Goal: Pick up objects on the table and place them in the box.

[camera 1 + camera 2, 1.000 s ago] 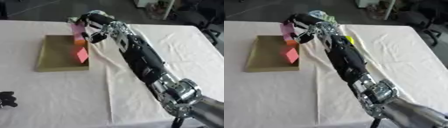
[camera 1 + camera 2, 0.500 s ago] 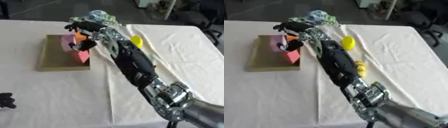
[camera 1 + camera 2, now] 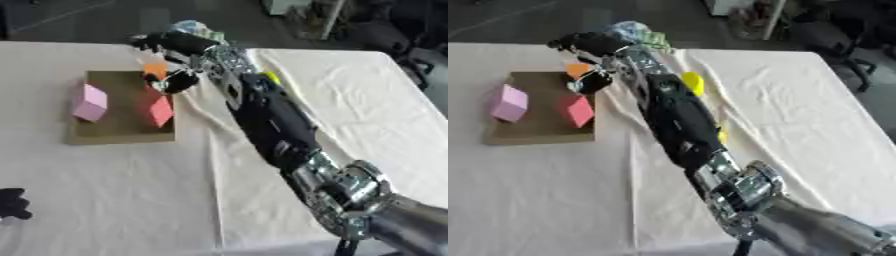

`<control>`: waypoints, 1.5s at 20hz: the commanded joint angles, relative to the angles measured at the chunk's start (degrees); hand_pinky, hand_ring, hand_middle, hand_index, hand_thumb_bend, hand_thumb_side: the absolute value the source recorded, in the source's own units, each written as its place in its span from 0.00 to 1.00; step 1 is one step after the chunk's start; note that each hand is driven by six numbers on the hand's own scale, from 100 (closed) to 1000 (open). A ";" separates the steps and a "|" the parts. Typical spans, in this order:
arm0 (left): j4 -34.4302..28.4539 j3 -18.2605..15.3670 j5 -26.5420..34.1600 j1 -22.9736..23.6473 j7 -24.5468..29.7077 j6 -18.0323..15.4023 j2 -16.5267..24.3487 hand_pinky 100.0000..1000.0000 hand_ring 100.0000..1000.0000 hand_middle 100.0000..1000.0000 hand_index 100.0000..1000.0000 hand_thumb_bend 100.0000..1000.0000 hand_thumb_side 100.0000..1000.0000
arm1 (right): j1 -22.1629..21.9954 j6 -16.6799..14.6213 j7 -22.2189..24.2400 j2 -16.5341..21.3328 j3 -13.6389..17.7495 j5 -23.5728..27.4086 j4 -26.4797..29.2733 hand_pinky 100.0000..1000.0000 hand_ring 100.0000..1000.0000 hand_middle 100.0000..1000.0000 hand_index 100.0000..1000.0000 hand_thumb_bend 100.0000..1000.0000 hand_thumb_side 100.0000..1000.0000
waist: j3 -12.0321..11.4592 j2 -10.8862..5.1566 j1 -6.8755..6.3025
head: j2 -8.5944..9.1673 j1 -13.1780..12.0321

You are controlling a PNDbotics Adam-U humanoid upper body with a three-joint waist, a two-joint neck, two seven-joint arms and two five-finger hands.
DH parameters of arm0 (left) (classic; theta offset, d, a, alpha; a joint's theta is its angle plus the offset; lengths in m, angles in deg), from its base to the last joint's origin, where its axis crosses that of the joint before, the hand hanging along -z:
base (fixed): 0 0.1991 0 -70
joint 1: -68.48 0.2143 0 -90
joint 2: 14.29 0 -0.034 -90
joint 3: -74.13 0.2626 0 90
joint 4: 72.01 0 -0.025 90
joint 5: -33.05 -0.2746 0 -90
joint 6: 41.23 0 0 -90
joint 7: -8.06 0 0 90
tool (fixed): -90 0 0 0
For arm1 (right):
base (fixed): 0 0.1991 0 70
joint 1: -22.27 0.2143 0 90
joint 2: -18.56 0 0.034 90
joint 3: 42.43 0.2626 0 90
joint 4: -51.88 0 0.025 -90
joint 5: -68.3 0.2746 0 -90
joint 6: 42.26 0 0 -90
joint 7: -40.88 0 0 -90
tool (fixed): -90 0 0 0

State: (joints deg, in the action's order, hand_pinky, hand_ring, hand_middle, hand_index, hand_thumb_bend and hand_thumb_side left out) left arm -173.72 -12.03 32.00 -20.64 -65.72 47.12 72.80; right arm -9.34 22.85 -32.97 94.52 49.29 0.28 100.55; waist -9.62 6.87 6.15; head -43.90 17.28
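Likely an office or lab room.
A white-clothed table (image 3: 114,200), dark floor, and an office chair (image 3: 833,37) beyond it.

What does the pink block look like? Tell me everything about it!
The pink block is a pale pink cube-like shape with flat faces and soft edges, plain and matte, maybe foam. It sits tilted on one corner or edge at the left side of the flat brown box. A red block lies to its right, apart from it. The robot's right hand is above the box's far right corner and does not touch it.
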 commanded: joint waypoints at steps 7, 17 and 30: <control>-0.46 -1.02 -0.30 0.50 -0.67 -0.09 0.54 0.78 0.52 0.52 0.71 0.00 1.00 | -1.65 9.15 0.69 10.16 5.11 -0.31 -6.55 0.83 0.85 0.93 1.00 0.09 0.30 | 1.19 -1.97 0.30 | -0.21 -1.36; -0.53 -1.28 -0.37 0.53 -0.91 -0.14 0.59 0.78 0.52 0.52 0.71 0.00 1.00 | -2.76 13.44 3.57 12.46 6.04 -1.79 -13.11 0.84 0.89 0.93 1.00 0.14 0.44 | 1.51 -1.70 0.12 | -0.21 -1.52; -0.44 -1.35 -0.40 0.62 -1.05 -0.09 0.40 0.78 0.52 0.52 0.71 0.00 1.00 | -3.97 13.75 5.86 13.04 5.94 -5.76 -13.04 0.71 0.63 0.61 0.74 0.03 0.00 | 1.96 -2.00 0.01 | -0.21 -1.83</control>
State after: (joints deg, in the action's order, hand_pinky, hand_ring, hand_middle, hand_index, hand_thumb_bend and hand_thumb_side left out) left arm -173.42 -12.88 31.68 -19.69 -66.62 47.06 72.80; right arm -14.27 36.68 -26.35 106.02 54.97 -5.20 86.38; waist -7.79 6.25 6.15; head -43.91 15.55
